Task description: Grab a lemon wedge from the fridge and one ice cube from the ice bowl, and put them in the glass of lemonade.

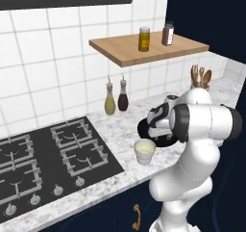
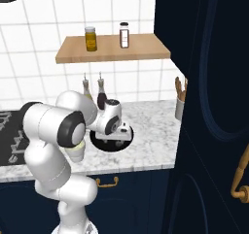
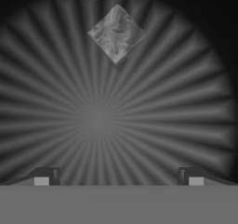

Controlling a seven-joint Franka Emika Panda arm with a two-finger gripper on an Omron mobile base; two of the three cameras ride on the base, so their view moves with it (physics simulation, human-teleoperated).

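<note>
Left base view: our hand hangs over the black ice bowl point(image 1: 146, 130), just behind the glass of lemonade point(image 1: 144, 151). Hand view: jaws wide apart, ice cube point(image 3: 116, 33) ahead — slick, hard; we'd pinch opposite flat faces.

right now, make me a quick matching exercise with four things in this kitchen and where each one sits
Things:
1. ice cube
2. glass of lemonade
3. amber jar
4. utensil pot with wooden spoons

Places:
A. on the wooden shelf
B. on the counter's front edge, right of the hob
C. inside the dark ribbed bowl
D. at the counter's far right, by the wall

Pairs: 1-C, 2-B, 3-A, 4-D
</note>
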